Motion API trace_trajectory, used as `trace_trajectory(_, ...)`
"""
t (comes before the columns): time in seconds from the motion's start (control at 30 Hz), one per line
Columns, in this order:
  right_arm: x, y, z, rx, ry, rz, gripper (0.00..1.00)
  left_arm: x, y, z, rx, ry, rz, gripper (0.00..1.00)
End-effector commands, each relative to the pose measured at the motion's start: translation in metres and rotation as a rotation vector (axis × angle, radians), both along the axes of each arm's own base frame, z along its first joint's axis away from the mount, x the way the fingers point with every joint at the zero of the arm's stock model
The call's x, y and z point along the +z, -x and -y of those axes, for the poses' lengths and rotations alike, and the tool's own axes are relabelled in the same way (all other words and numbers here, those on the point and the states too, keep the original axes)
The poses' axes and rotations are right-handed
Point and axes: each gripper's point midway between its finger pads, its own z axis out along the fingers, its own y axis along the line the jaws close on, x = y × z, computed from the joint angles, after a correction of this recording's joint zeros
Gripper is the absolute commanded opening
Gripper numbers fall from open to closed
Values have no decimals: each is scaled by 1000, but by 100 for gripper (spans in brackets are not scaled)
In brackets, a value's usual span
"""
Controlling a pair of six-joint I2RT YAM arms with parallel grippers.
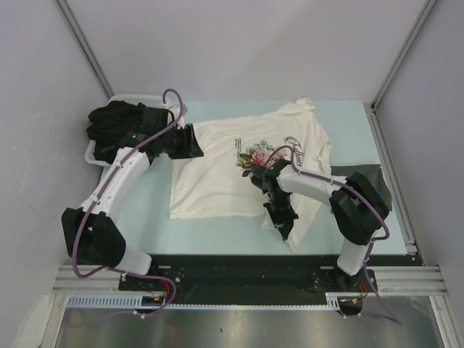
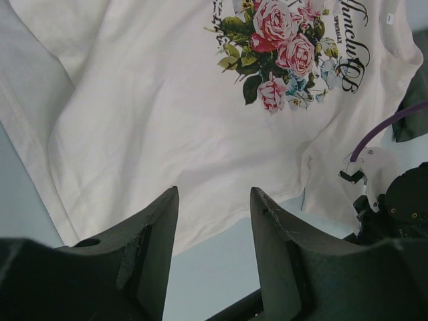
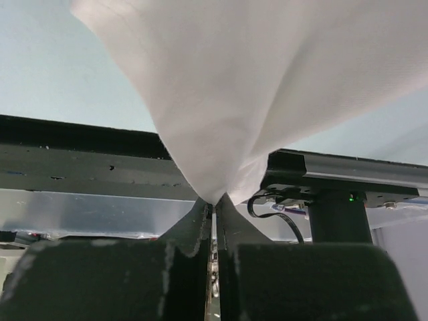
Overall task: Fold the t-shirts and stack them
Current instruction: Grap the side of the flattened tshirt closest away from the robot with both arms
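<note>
Light and limp (it sags in folds, so corners grip best), the cream-white t-shirt [image 1: 217,181] lies spread on the table [image 1: 348,119], one near corner, perhaps a sleeve, pinched tight by the right gripper [image 3: 214,204]; the left gripper [image 2: 214,195] hangs half-open, empty.

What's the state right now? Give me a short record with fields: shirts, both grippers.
white shirt: spread print-up on the table, not folded yet
left gripper: open, holding nothing, at the white shirt's edge
right gripper: shut on a pinch of the white shirt
black shirts: bunched in the tub, far left corner
</note>
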Motion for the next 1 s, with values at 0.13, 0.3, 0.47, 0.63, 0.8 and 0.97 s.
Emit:
trace_trajectory(0.13, 5, -6, 1, -8, 3, 44, 0, 22, 0, 1, -20, 1, 76, 52)
trace_trajectory(0.3, 24, -12, 25, -5, 34, 54, 0, 21, -2, 4, -26, 8, 68, 52)
trace_trajectory(0.47, 49, -30, 54, -55, 38, 93, 0, 21, -2, 2, -20, 3, 67, 52)
trace_trajectory(0.63, 67, -55, 60, -83, 22, 148, 0, 17, 8, -3, -7, -12, 51, 52)
trace_trajectory(0.8, 75, -74, 60, -74, 48, 183, 0, -16, 38, -21, 45, -76, -45, 52)
trace_trajectory(0.97, 80, -86, 61, -73, 55, 207, 0, -47, 67, -38, 156, -107, -130, 53)
